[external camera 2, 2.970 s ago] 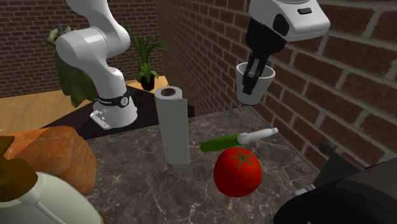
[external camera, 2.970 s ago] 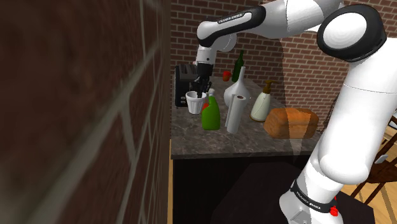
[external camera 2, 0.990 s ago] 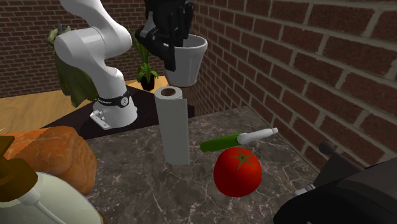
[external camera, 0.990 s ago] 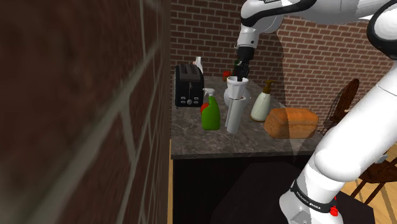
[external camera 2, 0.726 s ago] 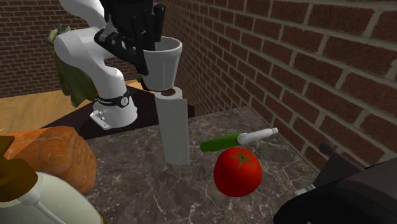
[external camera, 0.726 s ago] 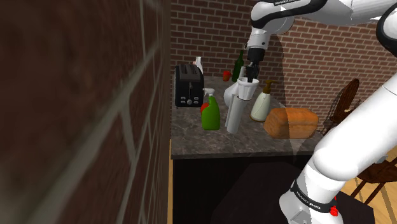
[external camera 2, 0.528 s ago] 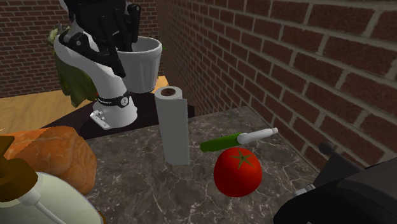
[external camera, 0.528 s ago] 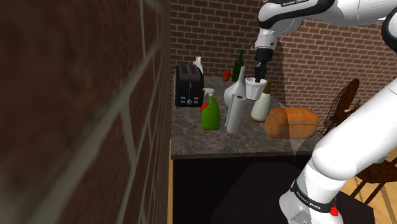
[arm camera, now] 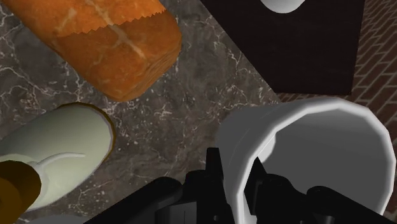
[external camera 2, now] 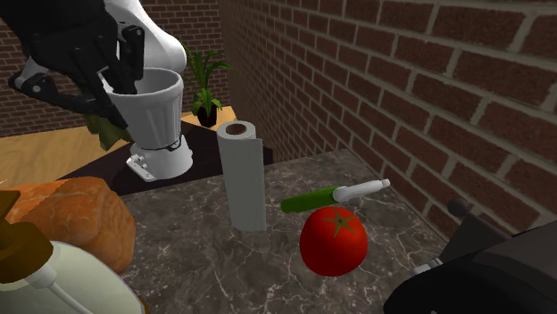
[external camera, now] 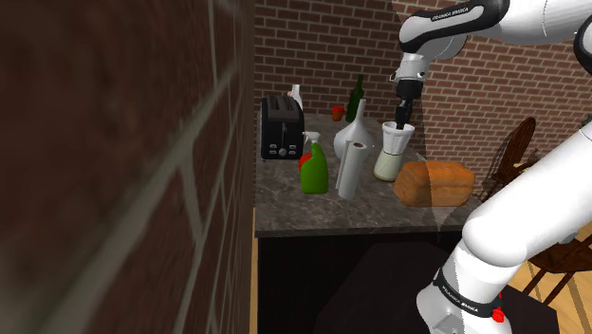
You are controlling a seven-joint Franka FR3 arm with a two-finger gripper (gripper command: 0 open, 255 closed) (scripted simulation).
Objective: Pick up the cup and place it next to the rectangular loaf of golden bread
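Right now we see the black gripper (external camera: 404, 112) clamped on the rim of the white cup (external camera: 396, 139), one finger inside the wall and one outside (the wrist view makes this plain). The cup hangs in the air, clear of the dark marble countertop (external camera: 313, 211), above the golden bread loaf (external camera: 434, 182) and towards the shoulder view's left of it. A cream soap dispenser (arm camera: 60, 149) stands just beside the loaf.

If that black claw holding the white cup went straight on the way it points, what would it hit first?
Gripping the white cup, it would probably reach bare dark marbled countertop, in the gap between the golden-brown bread loaf and the cream soap bottle; depth is unclear.
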